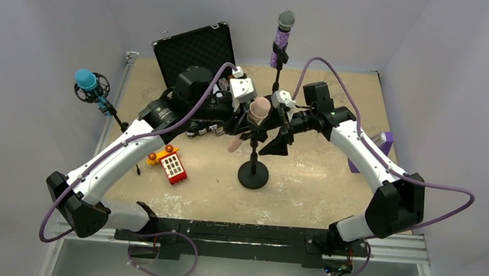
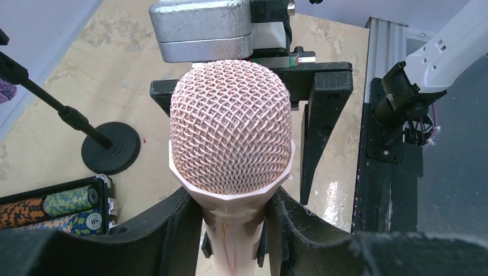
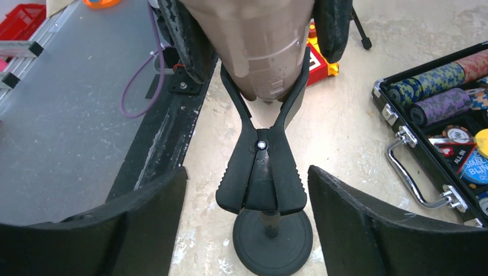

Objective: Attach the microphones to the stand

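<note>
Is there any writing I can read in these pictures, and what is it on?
"ALL IN": red poker chip in the open case.
"SMALL BLIN", cut off: blue chip beside it.
"50", likely: chip in the left wrist view.
Print on the pink microphone: too blurred.

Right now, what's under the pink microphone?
A black spring clip straddles the lower end of the pink microphone; below sits the stand's round base. The clip's handles hide most of the pole.
</note>
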`<state>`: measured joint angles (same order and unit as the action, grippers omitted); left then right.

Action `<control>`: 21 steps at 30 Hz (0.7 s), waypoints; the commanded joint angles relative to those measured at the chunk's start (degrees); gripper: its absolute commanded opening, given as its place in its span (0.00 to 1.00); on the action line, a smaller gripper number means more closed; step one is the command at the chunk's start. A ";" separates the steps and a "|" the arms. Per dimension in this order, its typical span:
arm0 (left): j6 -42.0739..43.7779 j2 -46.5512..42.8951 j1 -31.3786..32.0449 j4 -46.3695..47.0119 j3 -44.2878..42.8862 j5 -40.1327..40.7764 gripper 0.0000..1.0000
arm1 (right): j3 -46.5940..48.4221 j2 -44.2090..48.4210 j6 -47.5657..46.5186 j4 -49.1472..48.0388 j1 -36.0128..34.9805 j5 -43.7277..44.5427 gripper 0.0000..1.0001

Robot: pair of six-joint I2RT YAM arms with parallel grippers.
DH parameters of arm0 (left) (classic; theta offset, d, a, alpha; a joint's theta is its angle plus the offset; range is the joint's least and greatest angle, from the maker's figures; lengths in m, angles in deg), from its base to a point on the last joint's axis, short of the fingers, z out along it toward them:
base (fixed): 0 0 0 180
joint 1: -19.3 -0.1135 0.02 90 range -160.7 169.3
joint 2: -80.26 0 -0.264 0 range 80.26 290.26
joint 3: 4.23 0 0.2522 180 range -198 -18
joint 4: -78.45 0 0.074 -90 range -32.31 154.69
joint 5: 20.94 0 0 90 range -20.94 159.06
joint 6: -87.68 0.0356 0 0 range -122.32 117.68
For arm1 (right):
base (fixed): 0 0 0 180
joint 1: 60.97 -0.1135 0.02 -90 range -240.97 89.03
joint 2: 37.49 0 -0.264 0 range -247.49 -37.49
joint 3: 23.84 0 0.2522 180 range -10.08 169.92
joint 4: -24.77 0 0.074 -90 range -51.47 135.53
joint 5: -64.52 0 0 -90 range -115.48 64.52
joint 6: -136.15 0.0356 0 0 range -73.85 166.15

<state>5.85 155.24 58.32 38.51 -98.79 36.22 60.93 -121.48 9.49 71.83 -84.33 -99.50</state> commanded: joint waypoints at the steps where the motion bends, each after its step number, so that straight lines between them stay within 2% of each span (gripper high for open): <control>1: -1.40 -0.88 -0.18 4.05 -0.02 0.02 0.09 | 0.37 1.96 -1.93 1.45 0.13 -2.99 0.83; 4: -2.19 -1.31 -0.18 4.29 0.28 1.00 0.19 | 0.42 2.48 -2.46 2.00 0.97 -3.65 0.86; 9: -5.14 -2.75 -0.18 4.99 0.93 4.37 0.60 | 0.44 3.44 -3.90 3.34 2.07 -4.79 0.90; 12: -6.23 -4.33 -0.18 5.55 1.49 6.30 0.77 | 0.30 3.89 -4.99 4.32 2.24 -4.91 0.91; 14: -6.42 -5.58 -0.20 5.81 1.89 6.53 0.82 | 0.29 4.08 -5.76 4.76 2.26 -4.99 0.91; 21: -5.43 -12.04 -0.25 6.75 6.17 5.69 0.87 | 0.22 4.96 -9.84 7.22 2.26 -4.46 0.93</control>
<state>1.08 148.40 58.32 41.73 -95.31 41.13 60.93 -118.75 3.26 77.05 -82.23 -102.01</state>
